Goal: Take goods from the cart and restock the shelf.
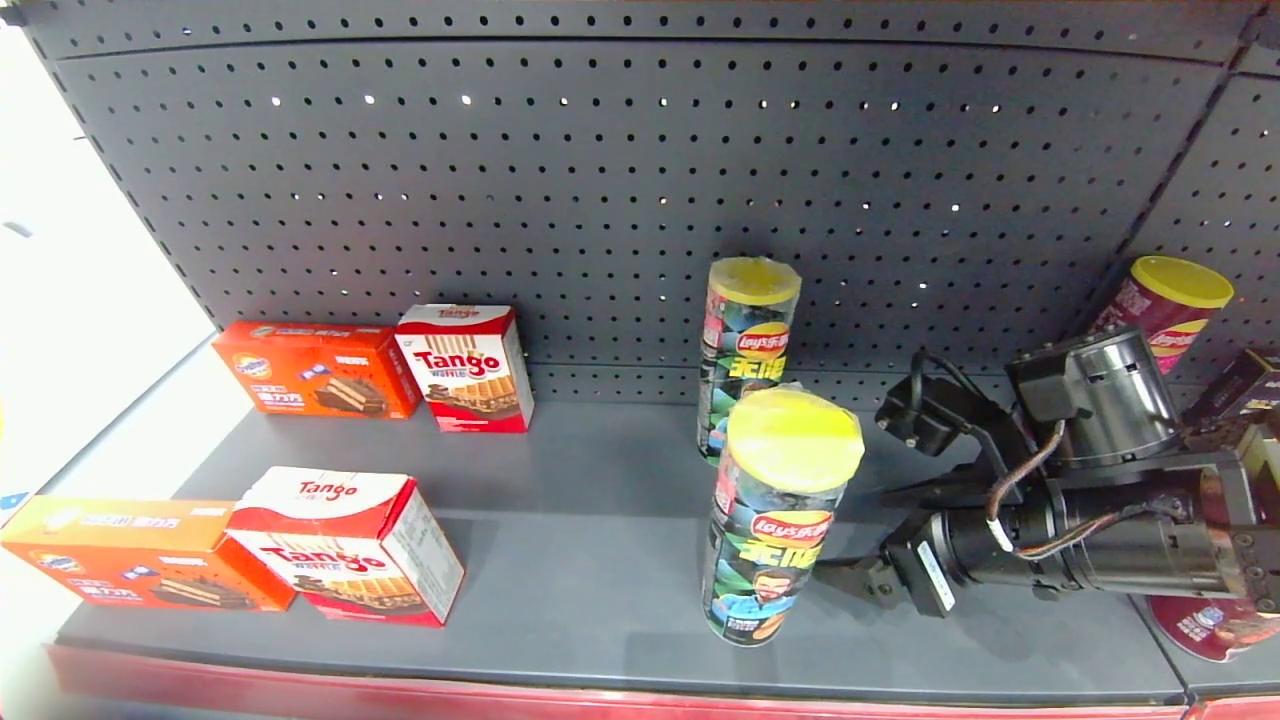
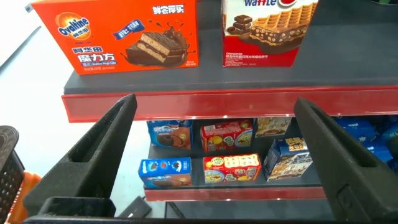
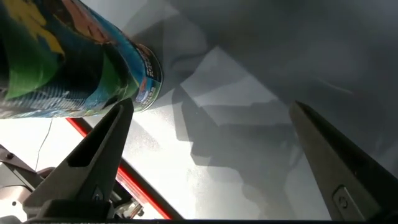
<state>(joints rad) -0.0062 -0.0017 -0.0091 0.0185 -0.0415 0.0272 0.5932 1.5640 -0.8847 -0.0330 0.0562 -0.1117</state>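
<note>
Spread jaws on left gripper (image 2: 216, 101) and on right gripper (image 3: 211, 106), the latter just beside the front chips can (image 1: 775, 520) near the shelf (image 1: 580, 560) front edge.

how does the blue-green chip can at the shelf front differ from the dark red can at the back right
Colour: the blue-green chip can is blue and green, the dark red chip can maroon. Place: the blue-green can stands near the shelf's front edge beside the right gripper, jaws open; the dark red can stands at the back, partly hidden by the arm. Both are cylinders with yellow lids.
</note>
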